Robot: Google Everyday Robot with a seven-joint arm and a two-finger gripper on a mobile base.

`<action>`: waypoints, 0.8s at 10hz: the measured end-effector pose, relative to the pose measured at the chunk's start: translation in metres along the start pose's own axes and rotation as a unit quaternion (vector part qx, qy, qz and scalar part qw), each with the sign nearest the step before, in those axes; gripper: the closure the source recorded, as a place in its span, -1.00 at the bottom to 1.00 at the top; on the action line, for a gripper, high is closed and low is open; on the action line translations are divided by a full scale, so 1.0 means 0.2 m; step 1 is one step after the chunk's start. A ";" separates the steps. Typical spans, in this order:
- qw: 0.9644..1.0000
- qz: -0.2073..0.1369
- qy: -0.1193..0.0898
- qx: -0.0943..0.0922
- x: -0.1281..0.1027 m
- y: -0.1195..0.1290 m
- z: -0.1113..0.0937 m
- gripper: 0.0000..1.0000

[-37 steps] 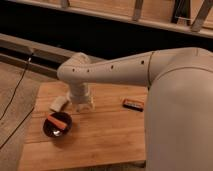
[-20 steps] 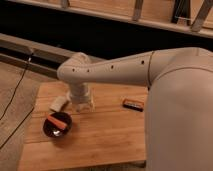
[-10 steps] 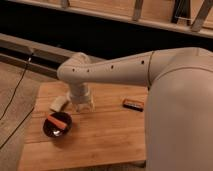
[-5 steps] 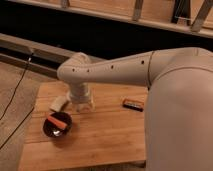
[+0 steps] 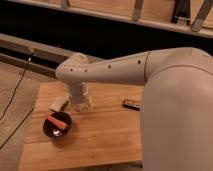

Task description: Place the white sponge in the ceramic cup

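We're looking down on the wooden bench (image 5: 105,137). The big pale arm (image 5: 125,70) comes in from the right of the view and bends down over the bench's far left part. There's the gripper (image 5: 83,105), pointing downward and hanging well above the wood. It is partly open.

Now the white sponge (image 5: 58,104). It lies on the bench just beside the gripper, on the side toward the bench's left edge, turned at a slant. We can't say whether it touches the gripper.

In front of the sponge, closer to us, sits the ceramic cup (image 5: 50,132), dark, glossy, low and wide. The sponge is outside it, resting on the wood just behind the rim. Inside the cup an orange stick (image 5: 56,121) lies across the hollow.

Over to the right, close to the arm's bulky body, a small black-and-orange bar (image 5: 131,103) lies flat on the bench, well apart from cup and sponge. Off the bench on the left, a thin dark cable (image 5: 15,95) runs across the floor.
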 end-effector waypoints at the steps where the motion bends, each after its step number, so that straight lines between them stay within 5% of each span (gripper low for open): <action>1: 1.000 -0.011 -0.006 0.001 -0.03 0.05 0.01 -0.30; 8: 0.995 -0.095 -0.017 0.002 -0.20 0.51 0.05 -0.30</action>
